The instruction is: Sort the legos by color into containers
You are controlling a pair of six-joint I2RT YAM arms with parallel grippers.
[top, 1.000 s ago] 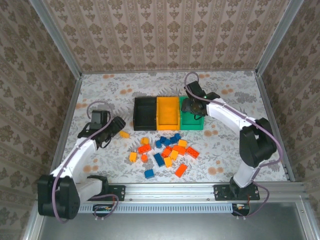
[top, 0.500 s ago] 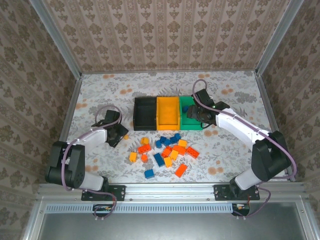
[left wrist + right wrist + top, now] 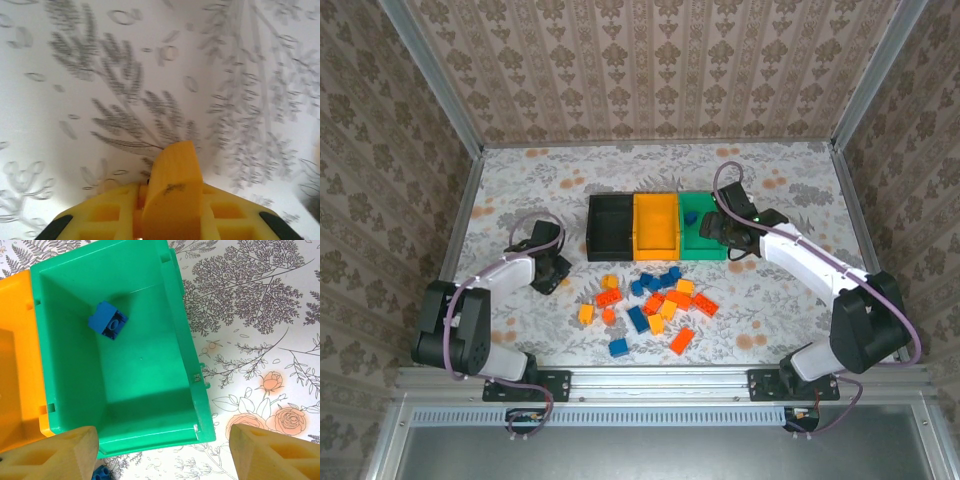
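Three joined bins stand in a row: black, orange and green. One blue lego lies in the green bin. My right gripper hovers open over that bin's near wall, nothing between its fingers. Several loose yellow-orange, red-orange and blue legos lie in front of the bins. My left gripper is low on the table left of the pile. In the left wrist view it looks shut on a yellow-orange lego that sticks out forward.
The floral tablecloth runs to metal rails and wallpapered walls on three sides. Another blue lego lies just outside the green bin's near corner. Both arm bases sit on the front rail.
My right gripper drew back from over the green bin, and the blue lego now lies inside it. My left gripper dropped over the yellow-orange lego on the cloth, which no longer shows there.
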